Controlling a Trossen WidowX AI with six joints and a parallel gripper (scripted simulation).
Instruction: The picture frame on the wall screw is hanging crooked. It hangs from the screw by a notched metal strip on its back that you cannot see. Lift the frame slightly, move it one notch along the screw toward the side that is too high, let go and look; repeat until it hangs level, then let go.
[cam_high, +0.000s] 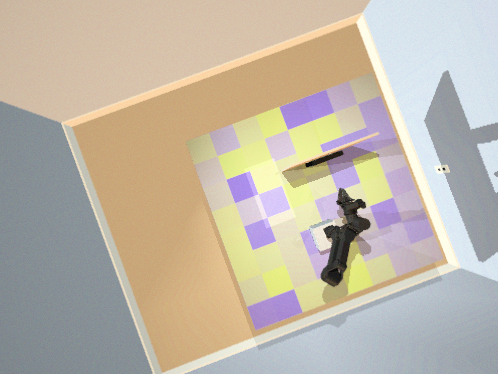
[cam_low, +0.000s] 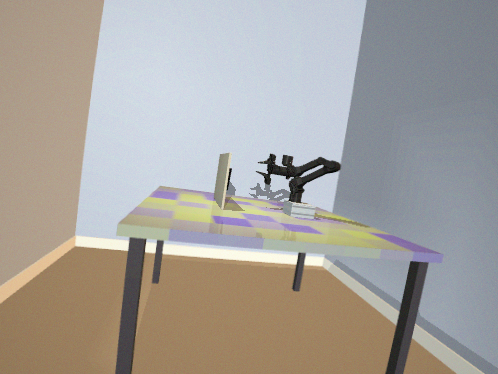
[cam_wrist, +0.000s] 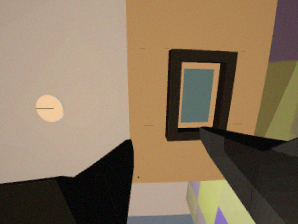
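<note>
The picture frame (cam_high: 324, 159) (cam_low: 229, 178) (cam_wrist: 173, 95), dark with a teal picture, hangs on the upright tan board (cam_high: 289, 167) (cam_low: 221, 180) (cam_wrist: 147, 90). In the wrist view, which looks turned on its side, its edges run close to parallel with the board's edges and faint seams. A slight tilt is hard to judge. The screw and the notched strip are hidden. My gripper (cam_high: 342, 190) (cam_low: 258, 167) (cam_wrist: 166, 138) is open and empty. It stands back from the frame on its front side, touching nothing. Its fingers are one above the other in the exterior view.
The board stands on the patchwork table (cam_high: 275, 315) (cam_low: 145, 231). A pale block (cam_high: 321, 239) (cam_low: 299, 210) sits under the arm's base. A pale round disc (cam_wrist: 49, 108) shows beyond the board in the wrist view.
</note>
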